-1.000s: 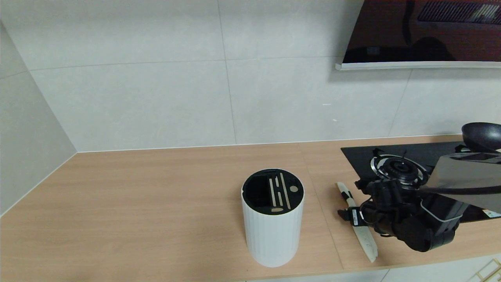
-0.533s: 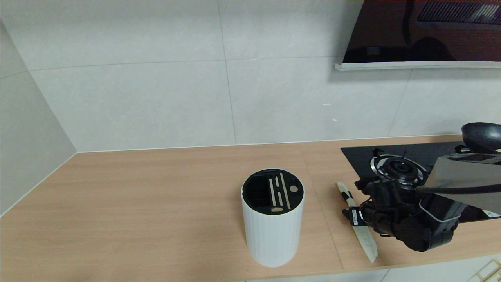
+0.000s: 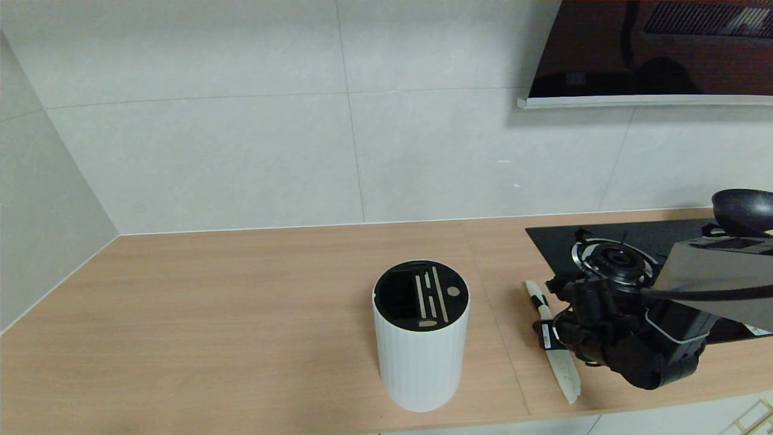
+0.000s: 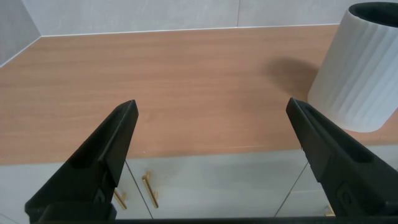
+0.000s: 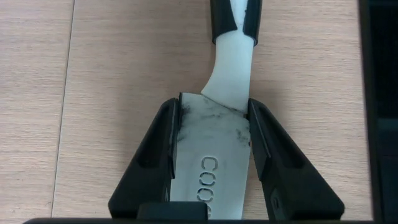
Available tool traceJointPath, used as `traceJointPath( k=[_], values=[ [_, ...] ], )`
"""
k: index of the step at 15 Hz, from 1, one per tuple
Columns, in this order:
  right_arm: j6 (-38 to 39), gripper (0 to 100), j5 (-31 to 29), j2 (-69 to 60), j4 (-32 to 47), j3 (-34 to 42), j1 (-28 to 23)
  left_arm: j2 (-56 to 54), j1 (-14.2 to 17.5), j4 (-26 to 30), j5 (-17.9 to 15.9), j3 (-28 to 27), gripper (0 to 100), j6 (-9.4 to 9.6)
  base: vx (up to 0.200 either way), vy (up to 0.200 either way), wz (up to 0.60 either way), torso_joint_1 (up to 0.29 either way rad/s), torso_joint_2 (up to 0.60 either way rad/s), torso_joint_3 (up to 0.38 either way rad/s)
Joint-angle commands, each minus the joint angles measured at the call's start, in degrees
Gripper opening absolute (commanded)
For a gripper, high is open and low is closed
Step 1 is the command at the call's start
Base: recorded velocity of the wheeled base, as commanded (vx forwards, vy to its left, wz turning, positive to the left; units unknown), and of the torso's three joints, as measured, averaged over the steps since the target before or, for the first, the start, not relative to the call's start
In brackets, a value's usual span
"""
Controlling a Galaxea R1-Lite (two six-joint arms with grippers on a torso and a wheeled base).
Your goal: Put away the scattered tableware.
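Gripping the white ceramic knife (image 3: 566, 373) by its blade, the right gripper (image 3: 547, 336) is seen low over the wooden table (image 3: 211, 314), between the knife holder (image 3: 421, 356) and the black hob (image 3: 664, 238). In the right wrist view the jaws of the right gripper (image 5: 211, 155) are closed against the spine and cutting edge of the knife (image 5: 229, 74), just behind the narrow neck that leads to the black collar of the handle. Dark smudges are seen on the blade where it is clamped. The knife is laid roughly front to back, its handle towards the tiled wall and its tip towards the front edge of the table (image 5: 112, 74); whether it rests on the wood cannot be told.

The knife holder, a white ribbed cylinder with a black slotted top, is stood upright near the front edge, just to the left of the knife and apart from it.

The left gripper (image 4: 211, 109) is held off the front edge of the table (image 4: 186, 81), above the cabinet fronts with their gold handles (image 4: 149, 190). Its jaws are spread wide with nothing between them, and the knife holder (image 4: 357, 68) is seen beyond one finger.

A burner (image 3: 616, 260) is set in the hob, and a dark pan (image 3: 743, 208) is stood at its far right
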Motion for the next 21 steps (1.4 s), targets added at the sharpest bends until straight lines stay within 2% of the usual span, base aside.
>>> traceJointPath(
  k=[1,5,20,21],
  values=[
    [0.0,0,-0.5,-0.4,0.0,0.0,0.0,0.0,0.0,0.0,0.0,0.0,100,0.00,0.000,0.000,0.00,0.000,0.00,0.000],
    [0.8,0,-1.3,-3.0,-2.5,1.0,0.0,0.0,0.0,0.0,0.0,0.0,100,0.00,0.000,0.000,0.00,0.000,0.00,0.000],
    [2.0,0,-1.3,-27.2,-1.9,6.9,2.8,0.0,0.0,-0.3,0.1,-0.1,100,-0.09,0.000,0.000,0.00,0.000,0.00,0.000],
    [1.9,0,-1.2,-29.0,-1.8,6.9,2.9,0.0,0.0,-0.8,-0.1,-2.0,100,-0.53,0.000,0.000,0.00,0.000,0.00,0.000]
  ],
)
